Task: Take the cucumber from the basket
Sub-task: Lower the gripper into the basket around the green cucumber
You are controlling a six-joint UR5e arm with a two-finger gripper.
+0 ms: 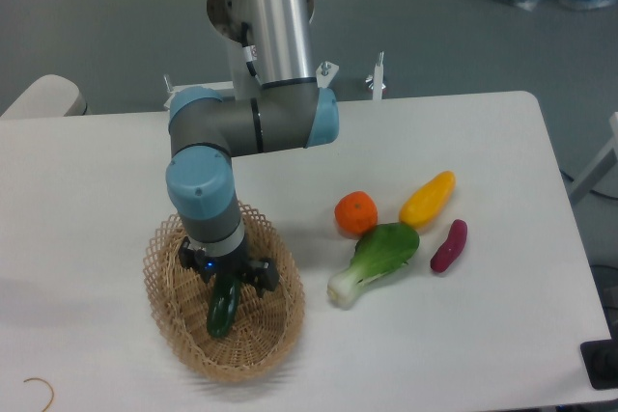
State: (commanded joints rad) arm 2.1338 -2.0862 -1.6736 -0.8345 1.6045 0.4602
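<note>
one basket (pixel 193 349) with one cucumber (pixel 223 308) between jaws; four vegetables beside

A white tabletop (pixel 116 171) with rounded corners is being shown. An oval woven basket (pixel 164 311) is being carried on its front left part. To the right, well apart from the basket, four items are being carried in a loose cluster: an orange (pixel 355 212), a yellow vegetable (pixel 428 198) just beside it, a bok choy (pixel 377 260) below the orange, and a small purple vegetable (pixel 449 245) near the bok choy's leaf. A thin tan loop (pixel 41 388) is being seen at the front left corner.
</note>
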